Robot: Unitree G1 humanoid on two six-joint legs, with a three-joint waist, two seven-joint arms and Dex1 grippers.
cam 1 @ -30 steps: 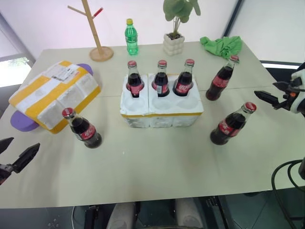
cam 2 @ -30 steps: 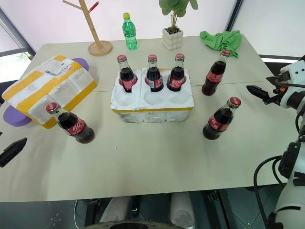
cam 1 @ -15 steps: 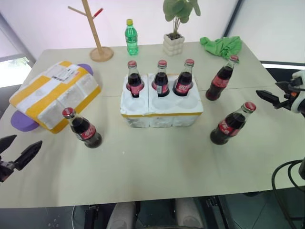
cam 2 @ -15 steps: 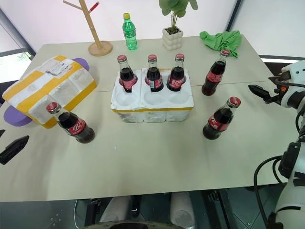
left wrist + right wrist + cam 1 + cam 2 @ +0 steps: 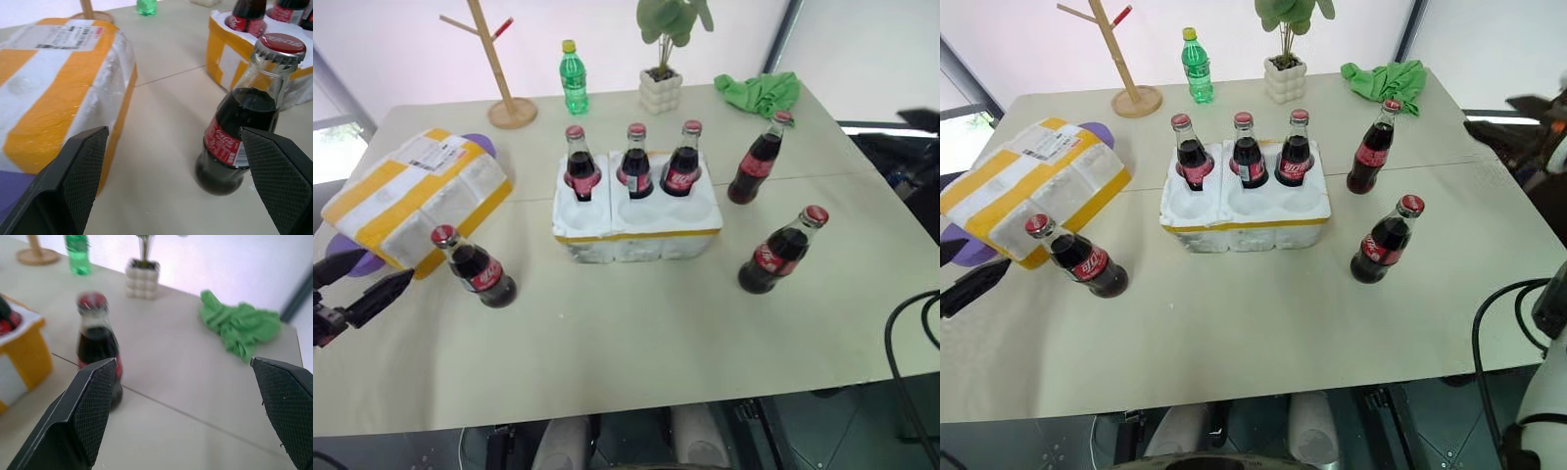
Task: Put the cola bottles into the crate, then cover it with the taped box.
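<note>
The left gripper [image 5: 357, 284] sits at the lower left of the left eye view, low over the table edge, pointing toward a loose bottle [image 5: 473, 267]. Its 2 fingers stand wide apart and hold nothing; in the left wrist view the bottle [image 5: 243, 122] stands beyond the gap between them. The right gripper [image 5: 188, 421] also has its fingers spread wide with nothing between them; in the right wrist view it looks level over the table toward another bottle [image 5: 98, 352] and the green cloth [image 5: 242, 328].

There are 6 cola bottles. 3 stand in the back row of the crate [image 5: 636, 220], in the middle of the frame. 3 stand loose on the table: 1 at the left just beside the taped box [image 5: 416, 196], 1 right of the crate [image 5: 756, 159], and 1 lower right [image 5: 781, 251]. There is 1 taped box, at the left, lying on a purple thing [image 5: 352, 259].

The table [image 5: 636, 343] is pale beige with a seam across it. At its far edge are 1 wooden stand [image 5: 494, 69], 1 green bottle [image 5: 572, 78] and 1 plant pot [image 5: 661, 90]. The wall behind is white.
</note>
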